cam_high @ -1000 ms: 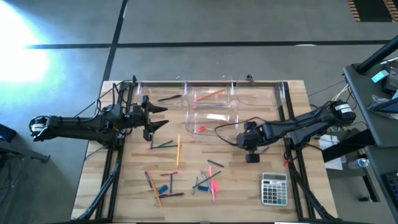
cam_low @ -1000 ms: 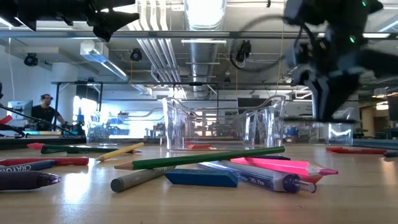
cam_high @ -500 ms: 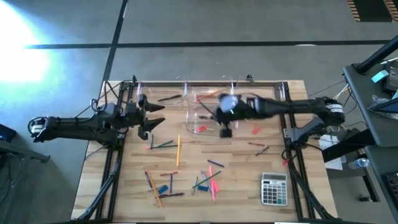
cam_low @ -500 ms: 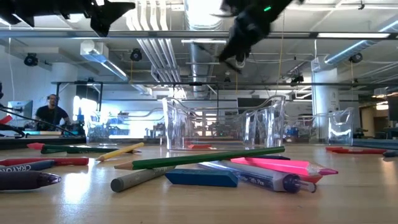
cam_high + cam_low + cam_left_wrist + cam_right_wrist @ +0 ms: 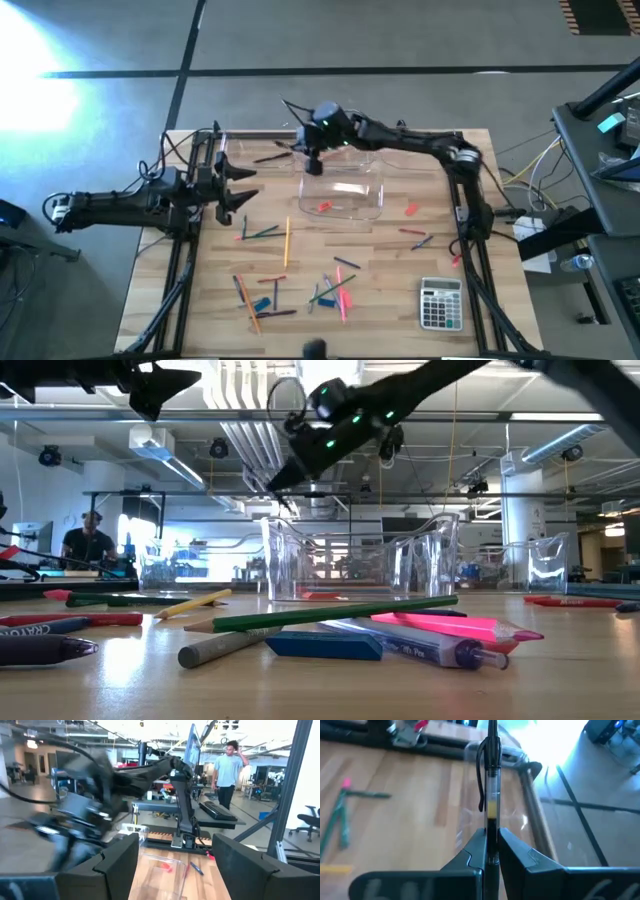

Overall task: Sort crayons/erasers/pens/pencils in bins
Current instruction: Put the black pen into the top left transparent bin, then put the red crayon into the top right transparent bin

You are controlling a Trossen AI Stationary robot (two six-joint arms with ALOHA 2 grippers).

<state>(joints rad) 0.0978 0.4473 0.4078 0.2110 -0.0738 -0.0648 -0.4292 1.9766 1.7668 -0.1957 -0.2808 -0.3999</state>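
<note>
Risk noted: my right gripper [image 5: 490,851], clamped on a black pen [image 5: 490,795] above the far-left bin [image 5: 268,153], may drop it askew onto a rim, while my left gripper [image 5: 247,187] waits partly open beside that bin.

Black pen [image 5: 490,795] clamped in right tool [image 5: 490,851], seemingly above bins [image 5: 340,190].

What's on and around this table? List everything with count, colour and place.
bins: several, clear, far middle of the table
erasers: five seen; one red in the front bin, one red right of it, one blue near left, one blue and one red near middle
pencils, pens, crayons: many, mixed colours, loose on the near half
calculator: one, grey, near right corner
people: at least two, in the room beyond
left gripper: open, over the left side
right gripper: shut on a black pen, above the bins
</note>
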